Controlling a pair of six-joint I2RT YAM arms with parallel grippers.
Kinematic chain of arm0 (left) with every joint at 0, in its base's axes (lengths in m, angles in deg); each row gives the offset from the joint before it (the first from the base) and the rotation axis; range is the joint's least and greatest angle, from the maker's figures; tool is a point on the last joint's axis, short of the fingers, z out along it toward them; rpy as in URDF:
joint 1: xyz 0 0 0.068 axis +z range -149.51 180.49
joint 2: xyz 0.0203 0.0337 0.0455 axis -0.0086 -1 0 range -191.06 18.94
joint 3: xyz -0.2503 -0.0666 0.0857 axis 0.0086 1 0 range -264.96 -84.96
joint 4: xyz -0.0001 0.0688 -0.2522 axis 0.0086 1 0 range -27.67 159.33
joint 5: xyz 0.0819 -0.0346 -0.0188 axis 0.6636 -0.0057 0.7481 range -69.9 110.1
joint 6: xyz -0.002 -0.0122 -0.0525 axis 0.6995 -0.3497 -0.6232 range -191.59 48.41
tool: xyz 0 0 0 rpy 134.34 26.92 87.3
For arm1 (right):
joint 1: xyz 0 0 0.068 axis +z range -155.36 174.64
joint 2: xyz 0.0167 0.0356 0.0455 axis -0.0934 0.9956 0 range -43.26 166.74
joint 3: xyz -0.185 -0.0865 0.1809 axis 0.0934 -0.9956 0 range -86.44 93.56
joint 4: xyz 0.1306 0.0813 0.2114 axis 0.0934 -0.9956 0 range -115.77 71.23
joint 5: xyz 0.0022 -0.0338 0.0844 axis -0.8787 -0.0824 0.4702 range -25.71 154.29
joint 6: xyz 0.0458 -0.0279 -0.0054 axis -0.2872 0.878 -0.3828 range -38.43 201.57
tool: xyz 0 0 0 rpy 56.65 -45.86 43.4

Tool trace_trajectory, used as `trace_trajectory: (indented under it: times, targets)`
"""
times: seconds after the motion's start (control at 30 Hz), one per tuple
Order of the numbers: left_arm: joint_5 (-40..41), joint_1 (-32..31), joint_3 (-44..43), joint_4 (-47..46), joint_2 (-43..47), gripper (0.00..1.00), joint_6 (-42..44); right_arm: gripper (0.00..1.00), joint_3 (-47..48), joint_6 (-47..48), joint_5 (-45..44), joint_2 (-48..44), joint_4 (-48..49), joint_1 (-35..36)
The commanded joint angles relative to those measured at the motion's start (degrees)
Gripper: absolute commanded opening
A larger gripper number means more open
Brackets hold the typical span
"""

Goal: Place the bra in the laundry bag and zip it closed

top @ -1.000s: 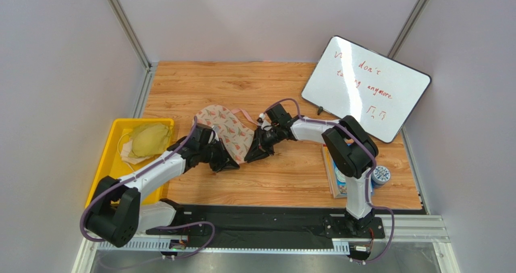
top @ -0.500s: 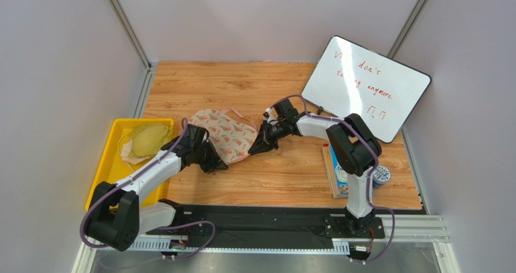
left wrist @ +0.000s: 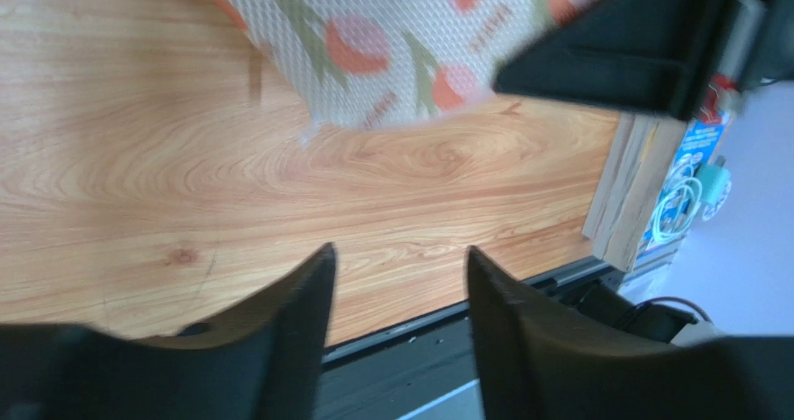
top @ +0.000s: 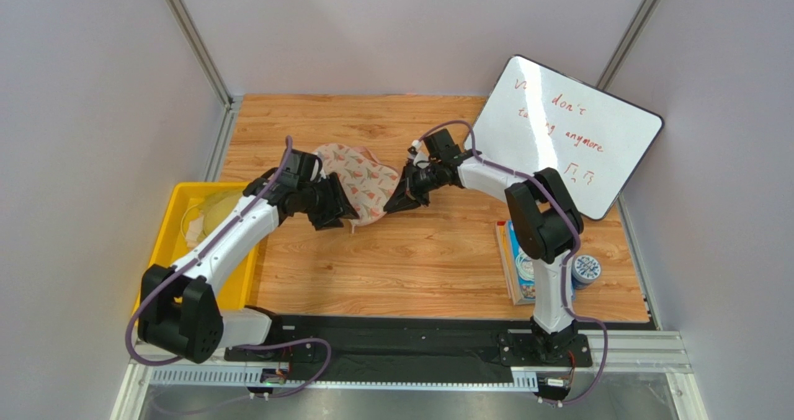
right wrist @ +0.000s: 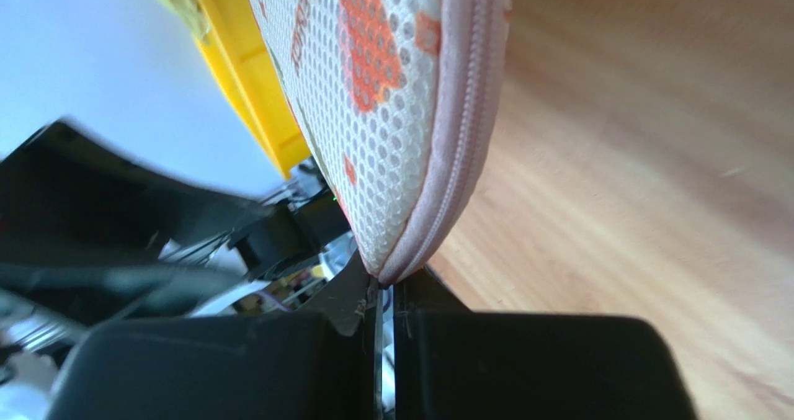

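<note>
The laundry bag, beige mesh with red-and-green print and pink zipper trim, is held up zipped shut over the wooden table. My right gripper is shut on its right end; in the right wrist view the pink zipper end runs down into the closed jaws of the right gripper. My left gripper sits at the bag's near-left edge. In the left wrist view the left gripper is open over bare wood, with the bag beyond its tips. The bra is hidden from every view.
A yellow bin with pale garments stands at the left edge and also shows as the yellow bin behind the bag. A whiteboard leans at the back right. A flat box and a tape roll lie at the right.
My left gripper has opened and let go of the bag, and its arm has swung toward the back. The bag and the right gripper have shifted farther from the arm bases.
</note>
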Motion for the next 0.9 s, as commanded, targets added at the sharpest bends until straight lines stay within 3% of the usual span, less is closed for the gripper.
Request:
trace_trajectory:
  times: [0.0,0.13,0.17,0.27,0.33,0.47,0.6,0.87]
  targets:
    - [1.12,-4.19,-4.19,5.34,8.37,0.66,5.32,0.07,7.79,9.64,-6.85,3.07,-11.75,-2.33]
    - [2.44,-9.11,-0.07,5.7,16.81,0.68,2.42,0.3,12.63,15.62,-15.35,3.51,-20.37,-2.87]
    - [2.62,-10.86,1.25,5.61,18.65,0.68,0.76,0.41,13.59,16.76,-16.77,3.34,-22.99,-2.87]
    - [2.44,-12.11,7.05,5.34,28.73,0.69,-2.14,0.61,13.69,19.58,-22.4,1.67,-27.13,-2.87]
    - [2.62,-12.2,10.83,5.61,33.06,0.7,-3.03,0.7,11.94,21.08,-26.34,-1.21,-28.38,-2.87]
    - [4.64,-12.2,14.79,7.1,44.39,0.71,-5.31,1.0,3.69,21.78,-32.24,-9.83,-27.24,-2.87]
    - [6.65,-12.11,18.82,7.1,53.63,0.72,-8.12,1.0,-5.19,20.64,-33.66,-20.64,-23.2,-2.87]
    - [6.92,-12.11,27.53,7.72,76.37,0.75,-13.57,1.0,-28.28,12.48,-25.67,-43.23,-4.94,-2.78]
